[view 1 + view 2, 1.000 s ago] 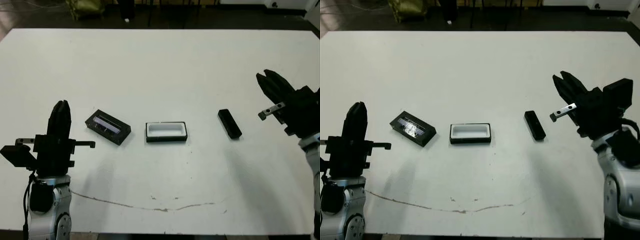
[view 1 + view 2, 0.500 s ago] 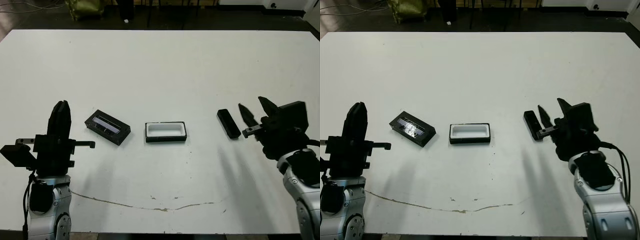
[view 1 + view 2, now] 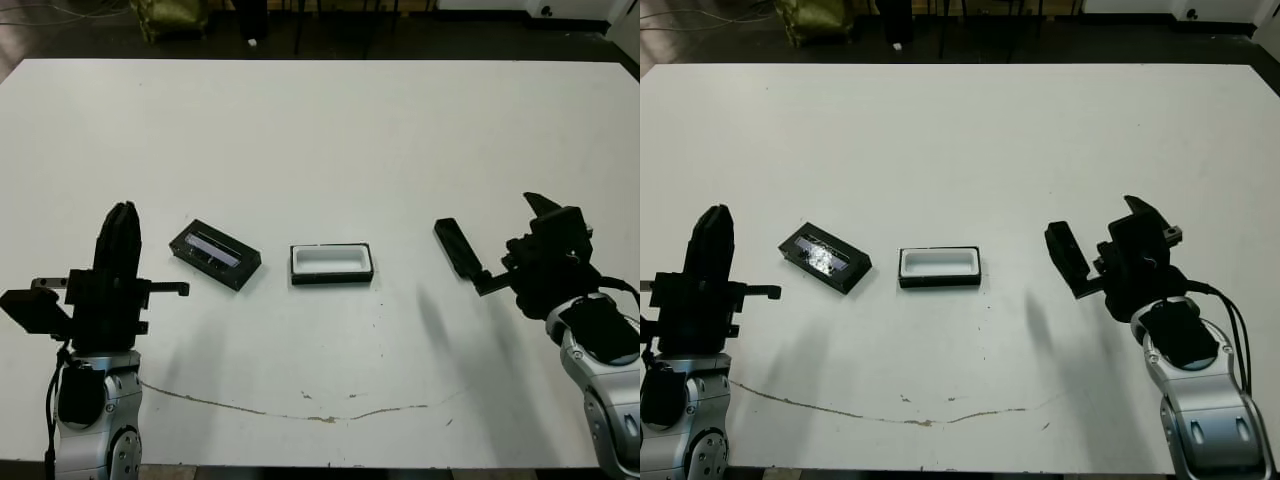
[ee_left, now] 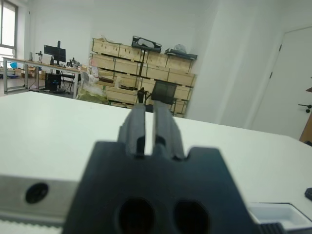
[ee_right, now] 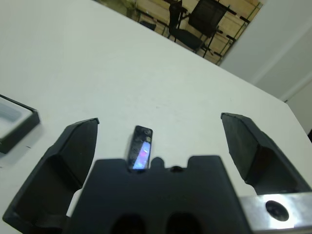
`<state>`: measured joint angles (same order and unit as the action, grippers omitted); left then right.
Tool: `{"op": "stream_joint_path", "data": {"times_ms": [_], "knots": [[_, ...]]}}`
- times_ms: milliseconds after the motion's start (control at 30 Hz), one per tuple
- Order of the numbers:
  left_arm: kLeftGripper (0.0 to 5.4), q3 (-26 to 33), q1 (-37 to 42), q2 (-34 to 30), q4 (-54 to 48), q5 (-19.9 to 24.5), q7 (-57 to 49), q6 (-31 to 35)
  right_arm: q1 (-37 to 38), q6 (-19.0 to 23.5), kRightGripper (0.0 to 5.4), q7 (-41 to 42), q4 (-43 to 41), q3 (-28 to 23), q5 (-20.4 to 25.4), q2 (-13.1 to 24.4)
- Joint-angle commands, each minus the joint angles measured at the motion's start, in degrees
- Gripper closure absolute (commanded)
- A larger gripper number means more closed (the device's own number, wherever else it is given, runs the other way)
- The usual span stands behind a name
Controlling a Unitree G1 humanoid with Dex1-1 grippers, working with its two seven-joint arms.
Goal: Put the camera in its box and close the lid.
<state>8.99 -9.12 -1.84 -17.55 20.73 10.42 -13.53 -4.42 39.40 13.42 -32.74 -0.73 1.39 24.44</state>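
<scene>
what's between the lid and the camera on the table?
The box, open with its white lining up, sits between the lid and the camera, nearer the lid. Otherwise bare table. Clear in both head views.

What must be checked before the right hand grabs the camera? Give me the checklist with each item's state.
1. Right hand open: ok, fingers spread wide.
2. Camera between the fingers: ok in the right wrist view, it lies in the gap.
3. Fingers low enough to pinch it: not yet.
4. Box open, white lining bare: ok.
5. Lid clear of the box: ok, it lies apart, on the box's left.
6. Left hand out of the way: ok, shut, near the table's left edge.
</scene>
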Motion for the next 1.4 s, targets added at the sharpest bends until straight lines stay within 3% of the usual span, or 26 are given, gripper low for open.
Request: {"op": "stream_joint_path", "data": {"times_ms": [33, 200, 433, 633, 967, 1067, 1133, 1400], "knots": [[5.40, 0.08, -0.95, -0.19, 0.24, -0.34, -0.24, 1.24, -0.74, 2.21, 0.01, 0.57, 2.92, 0.53, -0.28, 0.20], [5.40, 0.22, -1.01, -0.22, 0.02, 0.10, -0.04, 1.52, -2.74, 6.62, 0.10, 1.49, 4.55, 0.64, 0.49, 0.14], [5.40, 0.27, -1.11, -0.24, 0.17, -0.04, -0.06, 1.53, -5.39, 15.58, 1.35, 2.30, 4.88, -0.63, 4.03, -1.41], [5.40, 0.22, -1.20, -0.14, -0.02, -0.40, -0.36, 1.58, -4.38, 14.05, 2.39, 2.54, 6.70, -2.33, 6.83, -3.40], [5.40, 0.12, -1.19, -0.22, -0.22, 0.21, 0.01, 2.07, -3.96, 14.66, 2.16, 2.55, 7.32, -2.70, 8.49, -4.13], [5.40, 0.23, -1.24, -0.29, -0.08, 0.24, 0.14, 2.07, -4.05, 14.20, 1.72, 2.70, 7.56, -2.15, 8.08, -3.62], [5.40, 0.15, -1.34, -0.13, -0.33, 0.05, -0.17, 2.20, -4.14, 14.60, 1.75, 2.33, 7.53, -2.24, 8.08, -3.93], [5.40, 0.14, -1.17, 0.14, 0.04, 0.91, 0.20, 1.98, -3.40, 12.36, 3.39, 3.40, 8.94, -1.99, 8.16, -3.67]]}}
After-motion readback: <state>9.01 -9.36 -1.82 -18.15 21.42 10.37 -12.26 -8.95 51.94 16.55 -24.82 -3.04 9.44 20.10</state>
